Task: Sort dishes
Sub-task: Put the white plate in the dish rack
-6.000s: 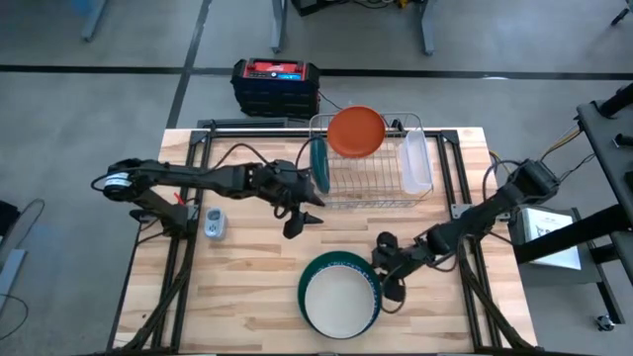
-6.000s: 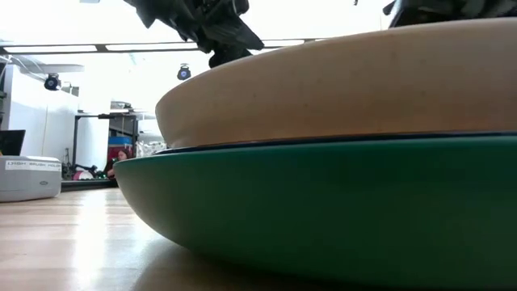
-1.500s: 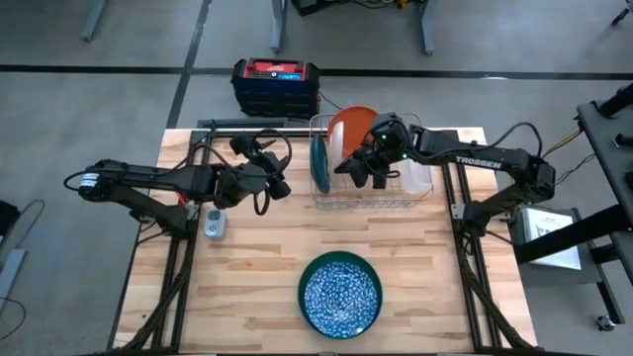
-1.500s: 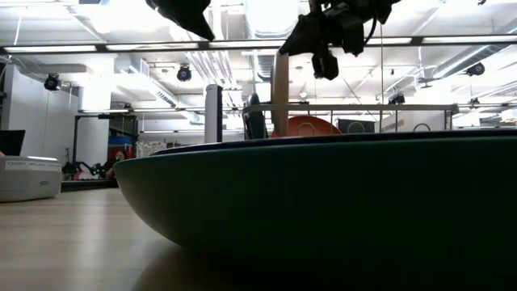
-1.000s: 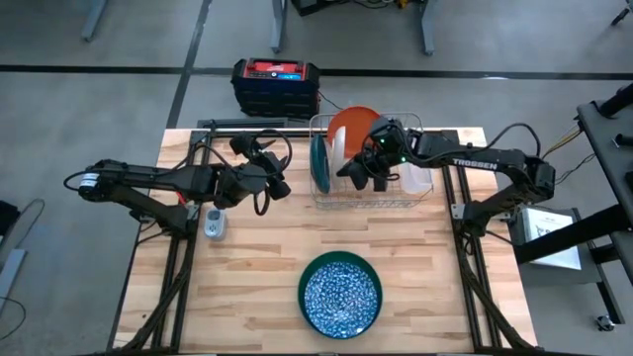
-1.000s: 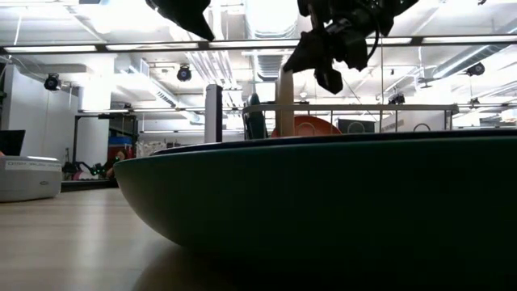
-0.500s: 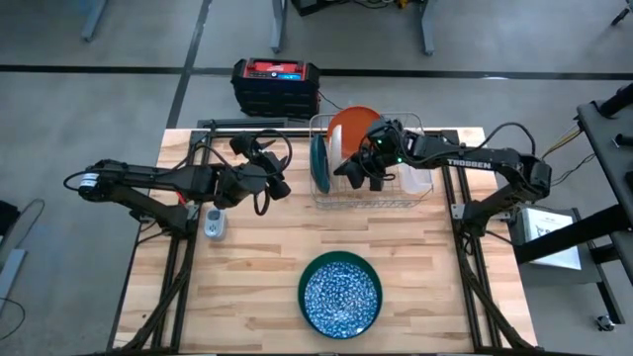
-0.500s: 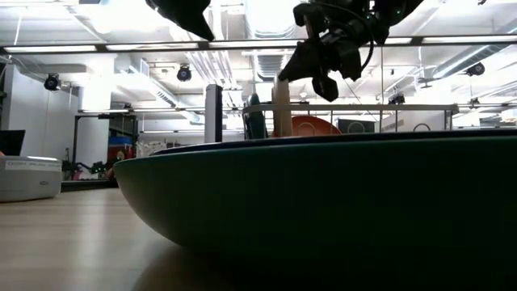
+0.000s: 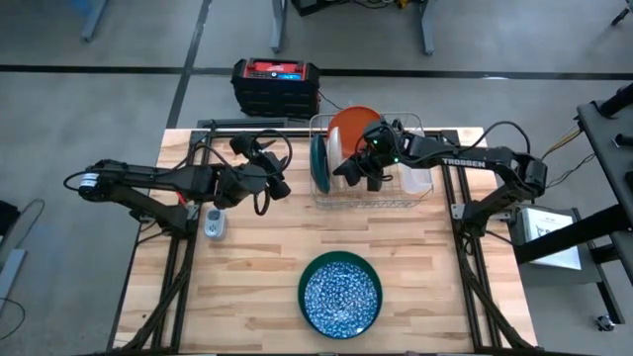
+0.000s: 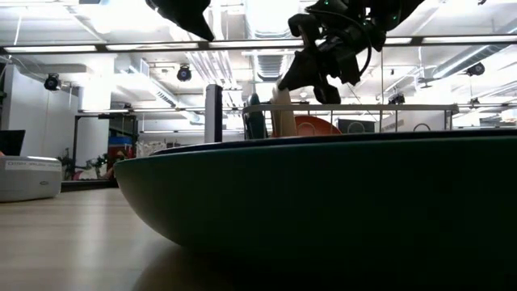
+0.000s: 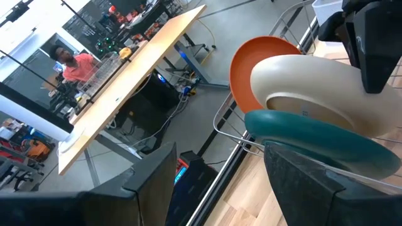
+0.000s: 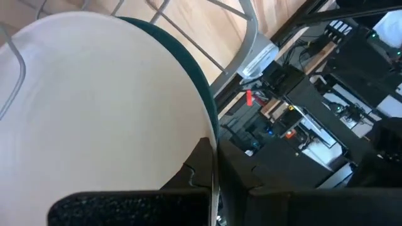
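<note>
A silver wire rack (image 9: 368, 188) at the far middle holds three dishes on edge: a dark green plate (image 9: 318, 164), a white plate (image 9: 336, 150) and an orange plate (image 9: 356, 125). My right gripper (image 9: 346, 170) reaches over the rack from the right and is shut on the white plate (image 12: 94, 107). A dark green bowl with a pale floral inside (image 9: 340, 294) sits near the table's front edge. My left gripper (image 9: 284, 186) hovers open left of the rack, touching nothing. My right gripper pinches the white plate's rim (image 12: 200, 145) between its two fingers, at the plate's upper edge (image 10: 281, 90). The fingers slant down from above and from the table's right. The plate stands on edge between the dark green and orange plates; its lower edge is hidden.
A clear plastic tray (image 9: 415, 170) stands at the rack's right end. A small white device (image 9: 215, 223) lies on the table's left part. A black and red box (image 9: 275, 84) sits beyond the far edge. Bare wood lies between the rack and the bowl.
My right gripper has tipped and gone up and toward the table's far edge, now shut on the white plate. The plate has moved from the bowl into the rack, now on edge.
</note>
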Available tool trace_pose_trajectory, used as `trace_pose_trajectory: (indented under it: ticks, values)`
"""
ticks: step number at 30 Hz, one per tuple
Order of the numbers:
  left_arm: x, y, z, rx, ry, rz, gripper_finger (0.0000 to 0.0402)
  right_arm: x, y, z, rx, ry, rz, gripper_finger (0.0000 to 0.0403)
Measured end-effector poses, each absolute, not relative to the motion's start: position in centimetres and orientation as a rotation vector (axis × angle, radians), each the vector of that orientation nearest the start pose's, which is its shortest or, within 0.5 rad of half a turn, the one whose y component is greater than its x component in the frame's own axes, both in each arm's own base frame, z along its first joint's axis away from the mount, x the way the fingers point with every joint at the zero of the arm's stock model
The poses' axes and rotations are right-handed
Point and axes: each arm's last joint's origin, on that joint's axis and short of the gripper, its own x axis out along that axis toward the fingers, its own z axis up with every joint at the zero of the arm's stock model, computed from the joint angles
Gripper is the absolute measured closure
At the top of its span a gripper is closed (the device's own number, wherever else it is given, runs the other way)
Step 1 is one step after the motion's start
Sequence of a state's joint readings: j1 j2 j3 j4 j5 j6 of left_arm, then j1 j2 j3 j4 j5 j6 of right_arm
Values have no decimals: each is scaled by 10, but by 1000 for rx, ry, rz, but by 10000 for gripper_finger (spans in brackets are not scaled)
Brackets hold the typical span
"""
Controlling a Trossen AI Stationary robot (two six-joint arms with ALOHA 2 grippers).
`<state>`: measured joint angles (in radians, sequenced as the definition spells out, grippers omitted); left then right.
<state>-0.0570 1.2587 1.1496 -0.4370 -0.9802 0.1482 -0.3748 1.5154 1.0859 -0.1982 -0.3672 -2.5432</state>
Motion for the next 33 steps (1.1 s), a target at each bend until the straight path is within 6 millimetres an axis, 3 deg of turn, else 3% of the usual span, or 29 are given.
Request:
trace_pose_trajectory:
  ticks: [10,33]
  values:
    - [262,9,344,415,559,864,171,311,-110,263,-2044,269,659,340]
    - [262,9,344,414,558,864,171,313,-113,268,-1910,340,542,228]
